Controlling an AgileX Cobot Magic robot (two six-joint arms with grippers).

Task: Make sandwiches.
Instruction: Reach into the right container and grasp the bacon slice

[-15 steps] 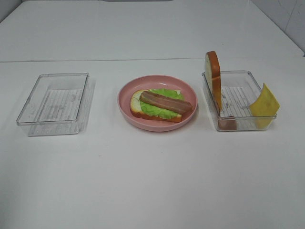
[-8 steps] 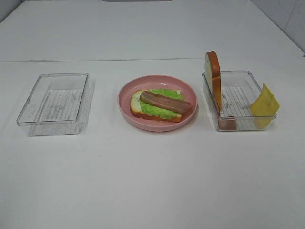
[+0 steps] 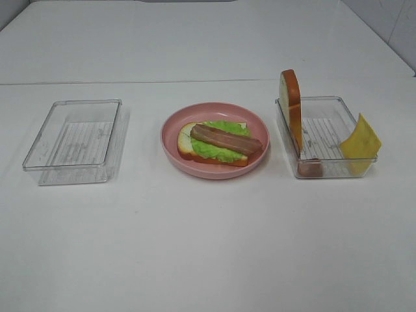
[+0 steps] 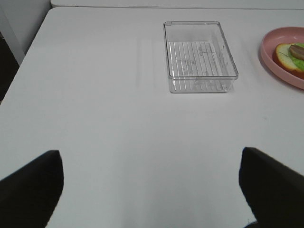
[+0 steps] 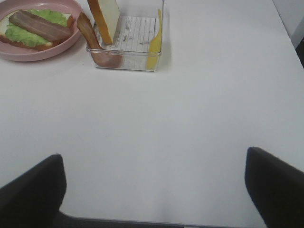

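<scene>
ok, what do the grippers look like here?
Little shows: the left gripper and right gripper each show two plain matte black fingers with blunt, angled tips. No cables, markings or labels visible. Neither appears in the overhead view.

The pink plate (image 4: 266, 53) and sandwich (image 4: 286, 52) run off the left wrist view.

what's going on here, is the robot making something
Nothing is being handled right now: the left pincer and right pincer both hang open above the table, holding nothing. A half-built sandwich sits on the pink plate: a bread slice, lettuce, and a bacon strip on top. The clear tray to its right holds a second bread slice standing on edge, a cheese square leaning on its right wall, and another bacon strip.
</scene>
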